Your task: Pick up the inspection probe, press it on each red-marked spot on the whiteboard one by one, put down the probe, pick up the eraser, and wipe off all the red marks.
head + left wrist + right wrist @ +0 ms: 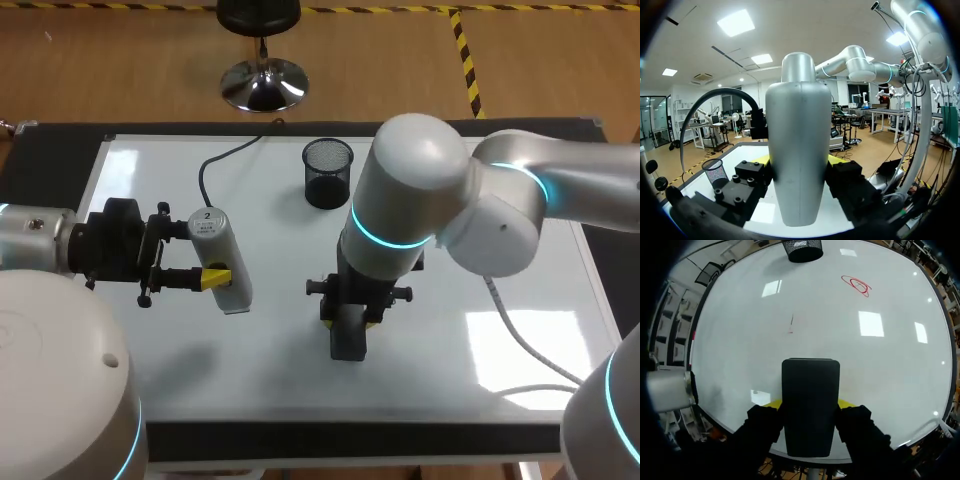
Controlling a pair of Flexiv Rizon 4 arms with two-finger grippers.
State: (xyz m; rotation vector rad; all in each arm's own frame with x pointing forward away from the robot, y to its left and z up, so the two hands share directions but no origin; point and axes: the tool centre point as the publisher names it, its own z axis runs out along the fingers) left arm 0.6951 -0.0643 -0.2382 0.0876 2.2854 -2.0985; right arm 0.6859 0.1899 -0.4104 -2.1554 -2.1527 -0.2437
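- Left claw [205, 255]: clamped on silver-grey bottle-shaped metal probe [222, 262], held upright over glossy white whiteboard [480, 330], left part.
- Right claw [810, 404]: clamped on black rectangular eraser block [810, 385], at board's front middle.
- Ahead of eraser: faint red stroke [790, 331]; red oval scribble [856, 285] farther off.

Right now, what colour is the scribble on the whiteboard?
Red. The scribble shows best in the right wrist view.

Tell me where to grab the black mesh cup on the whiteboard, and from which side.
Grip the mesh cup by its rim from straight above, one finger inside the wall and one outside. It stands upright with its mouth open upward and bare whiteboard around it, so a vertical approach looks unobstructed. A side pinch across its round wall would probably slip.
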